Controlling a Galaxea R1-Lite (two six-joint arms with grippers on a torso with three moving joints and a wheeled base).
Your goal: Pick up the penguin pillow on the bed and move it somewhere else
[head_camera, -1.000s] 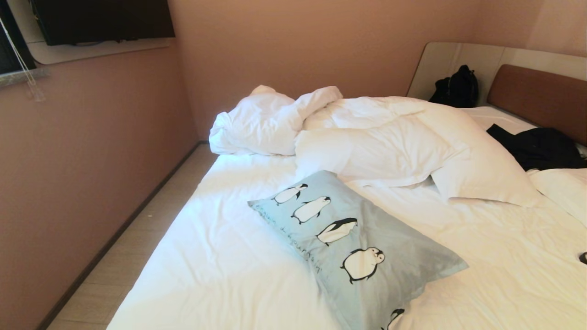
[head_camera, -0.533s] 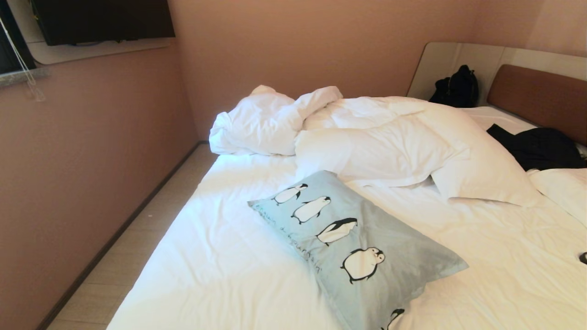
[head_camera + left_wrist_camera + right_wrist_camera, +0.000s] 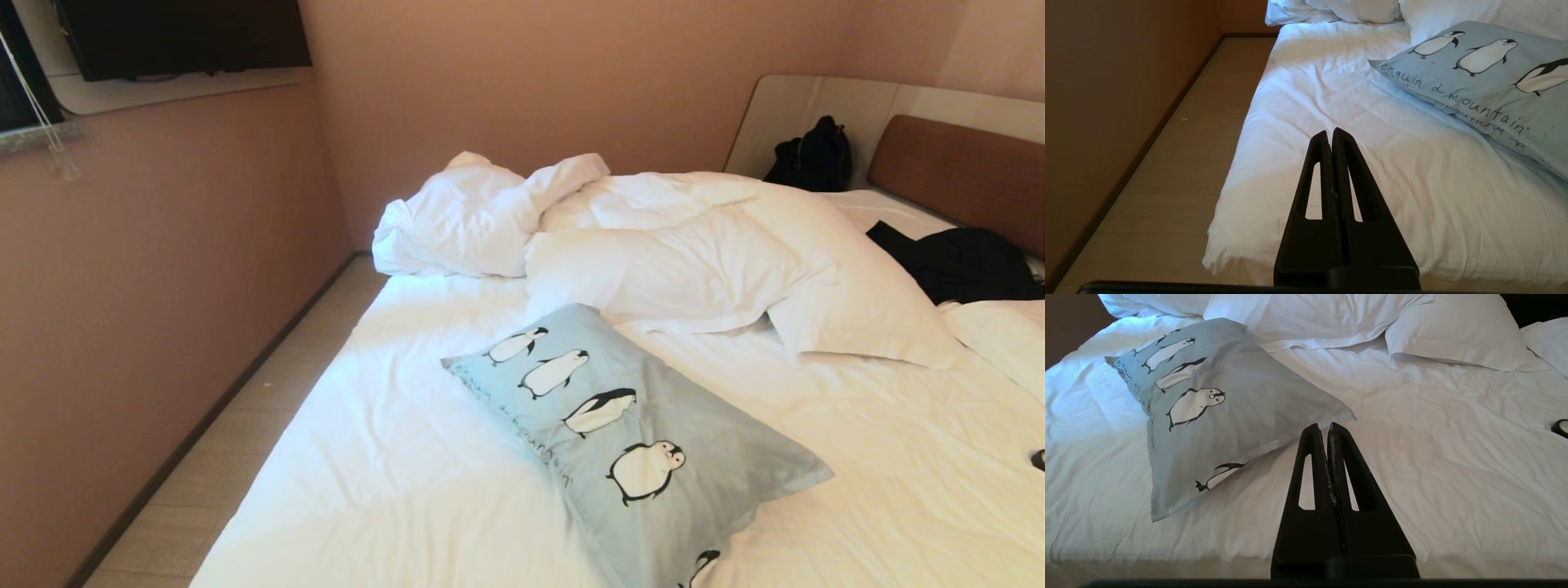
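The pale blue penguin pillow (image 3: pixel 629 441) lies flat and slantwise on the bed's white sheet (image 3: pixel 392 457), near the front edge; it also shows as the pillow (image 3: pixel 1486 77) in the left wrist view and the pillow (image 3: pixel 1216 412) in the right wrist view. Neither arm appears in the head view. My left gripper (image 3: pixel 1330 131) hangs shut and empty over the bed's near left corner, well short of the pillow. My right gripper (image 3: pixel 1327 426) is shut and empty too, pointing at the sheet just below the pillow's near right corner, apart from it.
A rumpled white duvet (image 3: pixel 490 212) and plain white pillows (image 3: pixel 865 294) are heaped behind the penguin pillow. Dark clothing (image 3: pixel 955 261) and a black bag (image 3: pixel 812 155) lie by the brown headboard (image 3: pixel 963 171). A small dark object (image 3: pixel 1560 428) sits at the right. A floor strip (image 3: pixel 237 425) runs along the left wall.
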